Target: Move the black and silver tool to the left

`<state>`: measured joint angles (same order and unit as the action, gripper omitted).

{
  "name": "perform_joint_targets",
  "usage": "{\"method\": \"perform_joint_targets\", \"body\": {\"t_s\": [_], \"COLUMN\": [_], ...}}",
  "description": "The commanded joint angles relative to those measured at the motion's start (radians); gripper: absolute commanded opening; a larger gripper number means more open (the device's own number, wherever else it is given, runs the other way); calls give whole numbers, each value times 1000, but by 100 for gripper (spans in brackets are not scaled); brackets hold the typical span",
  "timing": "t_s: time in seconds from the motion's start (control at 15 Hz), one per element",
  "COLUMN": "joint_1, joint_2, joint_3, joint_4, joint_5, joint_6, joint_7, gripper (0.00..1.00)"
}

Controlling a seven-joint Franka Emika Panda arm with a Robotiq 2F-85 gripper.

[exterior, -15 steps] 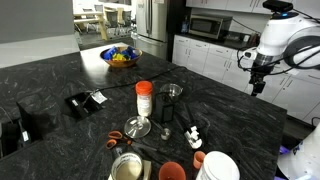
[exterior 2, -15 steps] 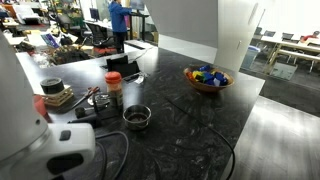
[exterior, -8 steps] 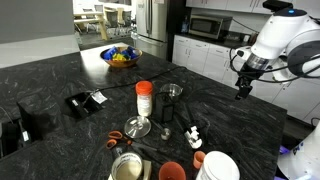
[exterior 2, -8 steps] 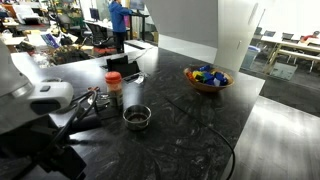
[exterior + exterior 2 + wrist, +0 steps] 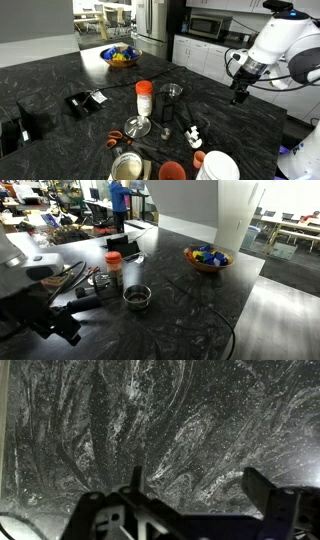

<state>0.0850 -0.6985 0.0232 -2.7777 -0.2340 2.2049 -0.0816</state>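
The black and silver tool (image 5: pixel 190 128) lies on the dark marble counter, just right of the orange-lidded bottle (image 5: pixel 144 98) and the glass cup (image 5: pixel 171 95), with its shiny white end towards the front. My gripper (image 5: pixel 238 95) hangs above the counter's right edge, well apart from the tool. In the wrist view the gripper (image 5: pixel 200 490) is open, with only bare marble between its fingers. The tool does not show in the wrist view.
A round silver dish (image 5: pixel 138 127) and orange pieces (image 5: pixel 115 137) lie in front of the bottle. A flat black box with a white label (image 5: pixel 86 100) is at the left, a bowl of coloured things (image 5: pixel 120 56) at the back, and a white container (image 5: pixel 217 166) and pots at the front.
My arm has swung left, from beyond the counter's right edge towards the counter. The things on the counter have not moved.
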Motion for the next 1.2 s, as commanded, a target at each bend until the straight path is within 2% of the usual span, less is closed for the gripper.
{"method": "perform_joint_targets", "body": {"t_s": [0.0,0.2,0.47,0.6,1.13], "joint_1": [-10,-10,28,40,39], "joint_2": [-1,-1,58,100,293], "joint_3": [11,11,12,33,126], "joint_4": [2,2,27,45,150], "joint_5": [9,9,149,213,358], "joint_6": [-2,-2,24,65,257], "joint_7": [-7,-7,68,125,382], "gripper": [100,100,100,100,100]}}
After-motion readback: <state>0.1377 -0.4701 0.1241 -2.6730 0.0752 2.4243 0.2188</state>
